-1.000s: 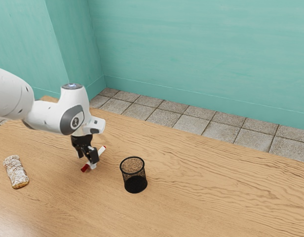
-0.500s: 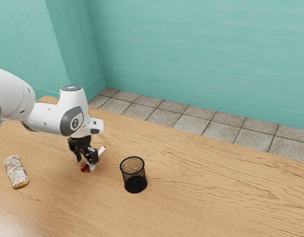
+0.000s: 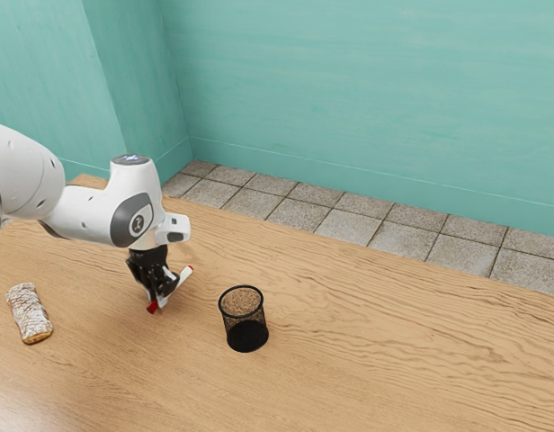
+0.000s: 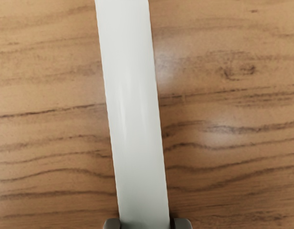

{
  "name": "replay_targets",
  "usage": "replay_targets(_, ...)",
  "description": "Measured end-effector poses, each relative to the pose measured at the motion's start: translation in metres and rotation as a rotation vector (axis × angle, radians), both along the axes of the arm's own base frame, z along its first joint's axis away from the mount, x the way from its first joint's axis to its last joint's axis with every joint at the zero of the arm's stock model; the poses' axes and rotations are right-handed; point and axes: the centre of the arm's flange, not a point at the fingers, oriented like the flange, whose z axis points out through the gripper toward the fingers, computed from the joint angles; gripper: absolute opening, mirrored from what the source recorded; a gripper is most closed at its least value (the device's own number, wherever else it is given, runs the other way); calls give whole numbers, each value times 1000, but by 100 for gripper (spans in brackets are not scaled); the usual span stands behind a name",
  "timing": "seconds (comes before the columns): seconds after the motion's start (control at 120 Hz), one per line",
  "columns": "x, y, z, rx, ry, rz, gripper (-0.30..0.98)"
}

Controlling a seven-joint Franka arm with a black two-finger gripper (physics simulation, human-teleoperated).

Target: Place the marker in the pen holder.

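Observation:
My black gripper (image 3: 160,297) is low over the table in the exterior view, its fingers closed on the white marker (image 3: 182,278) with red ends. The marker lies slantwise at table level, its darker red end by the fingertips. In the wrist view the marker's white barrel (image 4: 133,114) runs down between the two fingertips of the gripper (image 4: 146,224), one against each side. The black mesh pen holder (image 3: 245,320) stands upright on the exterior view's right of the gripper, apart from it.
A whitish, crusted roll-like item (image 3: 29,313) lies on the wooden table (image 3: 394,351) toward the exterior view's left. Beyond the table's far edge are grey floor tiles and a teal wall.
The fingers, apart around the marker before, have come together on it. Over the last second my hand shifted slightly; the marker and pen holder stayed about where they were.

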Motion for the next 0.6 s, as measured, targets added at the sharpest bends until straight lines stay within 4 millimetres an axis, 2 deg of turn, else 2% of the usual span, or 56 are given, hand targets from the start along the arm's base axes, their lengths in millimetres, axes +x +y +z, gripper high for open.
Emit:
replay_targets(0.125, 0, 0, -4, 5, 5, 11, -1)
replay_targets(0.242, 0, 0, -5, 11, 6, 20, 0)
replay_targets(0.383, 0, 0, -4, 25, 2, 31, -4)
replay_targets(0.45, 2, -2, -2, 36, -6, 36, -9)
replay_targets(0.6, 9, -7, 12, 37, -40, 44, -10)
